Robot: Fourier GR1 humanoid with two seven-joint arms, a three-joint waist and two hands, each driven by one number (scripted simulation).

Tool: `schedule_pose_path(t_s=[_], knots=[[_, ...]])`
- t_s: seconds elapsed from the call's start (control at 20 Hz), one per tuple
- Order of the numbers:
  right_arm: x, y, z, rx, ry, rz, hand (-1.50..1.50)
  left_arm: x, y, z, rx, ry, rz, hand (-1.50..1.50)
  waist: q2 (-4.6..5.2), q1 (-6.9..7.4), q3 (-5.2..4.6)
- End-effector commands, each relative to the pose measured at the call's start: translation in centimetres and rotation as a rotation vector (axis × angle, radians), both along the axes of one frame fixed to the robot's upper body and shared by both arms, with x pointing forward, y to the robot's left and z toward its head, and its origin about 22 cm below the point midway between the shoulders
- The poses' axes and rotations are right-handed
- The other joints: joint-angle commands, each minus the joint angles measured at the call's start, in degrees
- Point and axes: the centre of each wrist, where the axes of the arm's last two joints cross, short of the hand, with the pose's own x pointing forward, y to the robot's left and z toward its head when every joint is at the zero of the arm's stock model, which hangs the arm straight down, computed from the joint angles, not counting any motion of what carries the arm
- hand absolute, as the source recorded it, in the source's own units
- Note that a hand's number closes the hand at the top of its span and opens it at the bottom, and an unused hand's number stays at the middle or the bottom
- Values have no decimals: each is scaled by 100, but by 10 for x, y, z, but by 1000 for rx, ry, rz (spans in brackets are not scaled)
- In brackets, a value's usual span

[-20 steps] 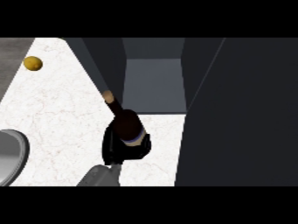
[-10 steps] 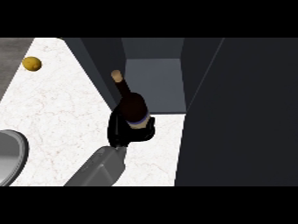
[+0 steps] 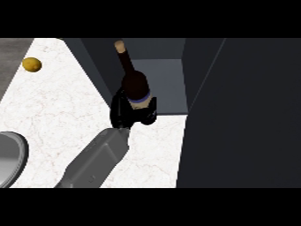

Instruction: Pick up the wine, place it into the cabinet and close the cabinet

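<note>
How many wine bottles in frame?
1. The wine bottle is held by the robot hand at the front of the open cabinet, neck pointing into it. More could be hidden behind the dark cabinet door.

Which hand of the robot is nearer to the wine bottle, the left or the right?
Left, as far as the view shows. The left hand is curled round the wine bottle at its lower body, holding it at the open cabinet. The right hand is not in view.

Small yellow ball (image 3: 31,64) far-left on counter (image 3: 61,114); grey basin (image 3: 3,161) lower-left.
</note>
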Motion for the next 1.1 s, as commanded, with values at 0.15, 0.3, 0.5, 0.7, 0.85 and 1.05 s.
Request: schedule_pose_path(t_s=[0.15,0.3,0.5,0.7,0.85,1.05], knots=[[10,0,-11,-5,-11,19,-150,22,-7,15,17,-22,43,150,16,-59,1],[13,-5,-9,-4,-4,10,-150,42,0,28,-3,-32,56,150,20,-38,1],[11,9,0,-8,-8,9,-150,54,3,34,10,-1,36,150,21,-20,-1],[2,17,-1,7,-34,46,-150,57,-9,45,45,-14,68,150,53,-234,-4],[0,12,-1,5,-13,40,-150,73,-5,60,61,4,70,150,82,-279,-4],[9,9,-19,11,-24,69,-150,68,-3,50,77,64,43,150,99,-331,0]])
